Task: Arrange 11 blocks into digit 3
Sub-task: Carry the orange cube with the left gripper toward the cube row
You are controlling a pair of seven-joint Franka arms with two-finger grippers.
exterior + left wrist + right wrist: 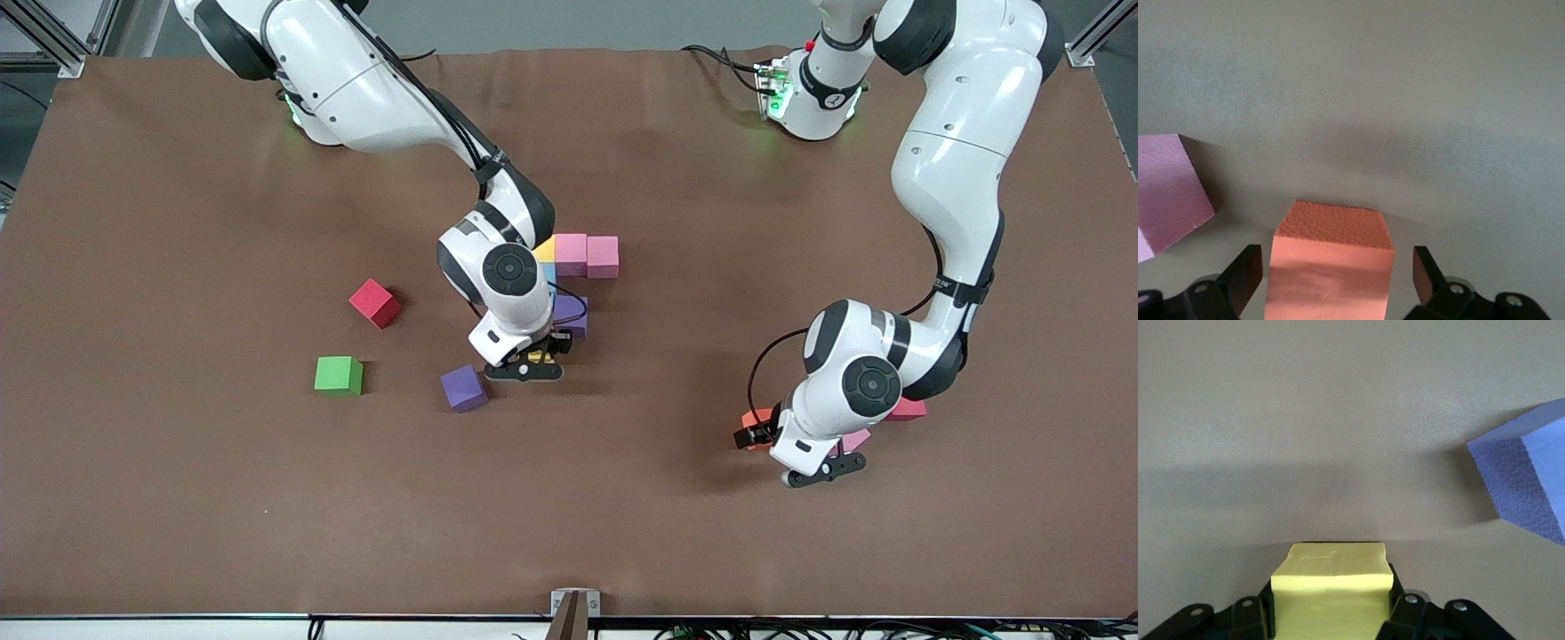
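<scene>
In the front view, the right gripper is low over the table at about 7 o'clock from a group of pink, yellow and purple blocks, with a loose purple block just beside it, while the left gripper is near the left arm's end, close to an orange block. In the left wrist view, the fingers are spread on both sides of the orange block without touching it, and a pink block lies at 10 o'clock from it. In the right wrist view, the fingers pinch a yellow block, and the purple block lies at 2 o'clock from it.

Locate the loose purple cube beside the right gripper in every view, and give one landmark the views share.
Front view: purple cube on the table beside the right gripper.
Right wrist view: at the picture's edge.
Left wrist view: not in it.
Shared landmark: the yellow cube the right gripper holds.
</scene>
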